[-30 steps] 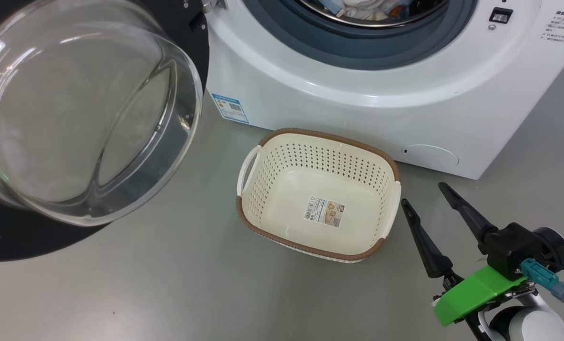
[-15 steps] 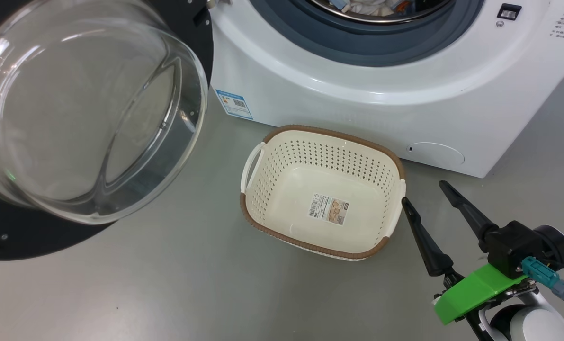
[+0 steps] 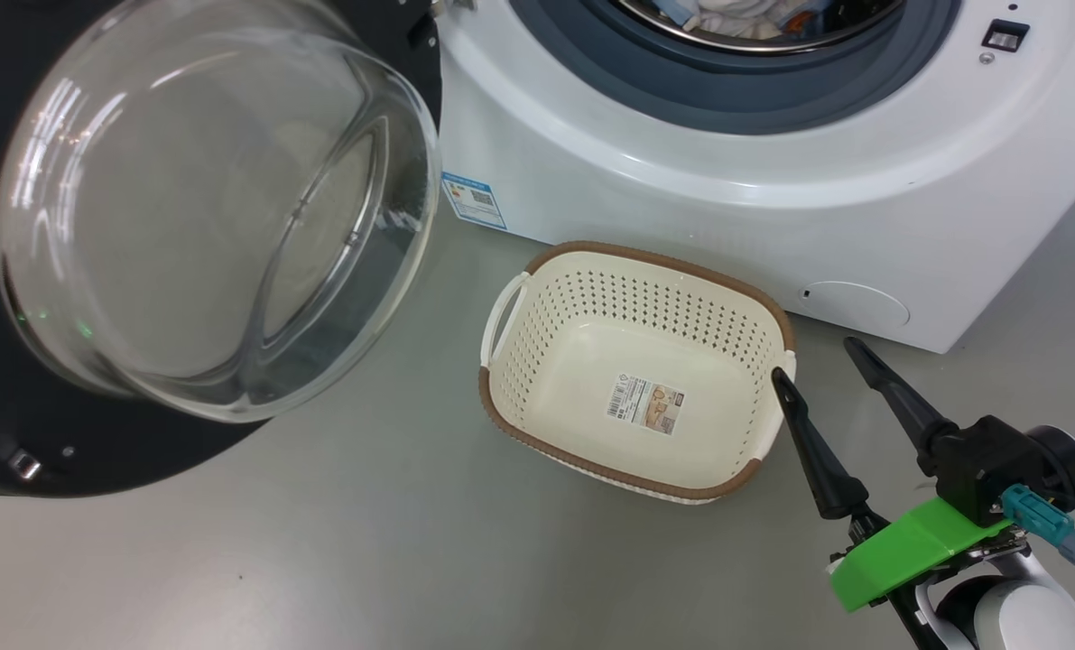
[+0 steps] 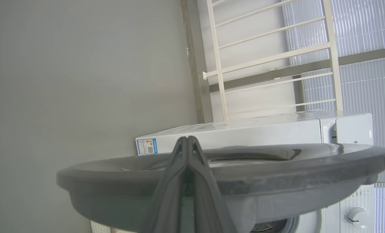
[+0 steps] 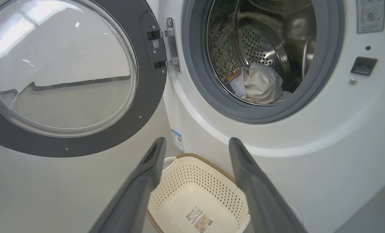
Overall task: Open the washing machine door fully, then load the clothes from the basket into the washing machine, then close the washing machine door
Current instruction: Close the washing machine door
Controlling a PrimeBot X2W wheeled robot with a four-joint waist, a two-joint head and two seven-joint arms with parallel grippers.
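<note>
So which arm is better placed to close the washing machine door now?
Probably left: its shut gripper is right at the door rim. The open right gripper hangs by the empty basket.

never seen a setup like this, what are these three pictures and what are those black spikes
They are three cameras on one wheeled robot doing laundry. The head view looks down at the floor: a white washing machine, its round glass door swung open, and an empty cream basket. The black spikes are the two fingers of the right gripper, jaws open, holding nothing. The right wrist view looks along those fingers toward the drum, where the clothes already lie. The left wrist view comes from the other arm: the left gripper has its jaws shut, empty, behind the edge of the open door. Closing the door is what remains.
</note>
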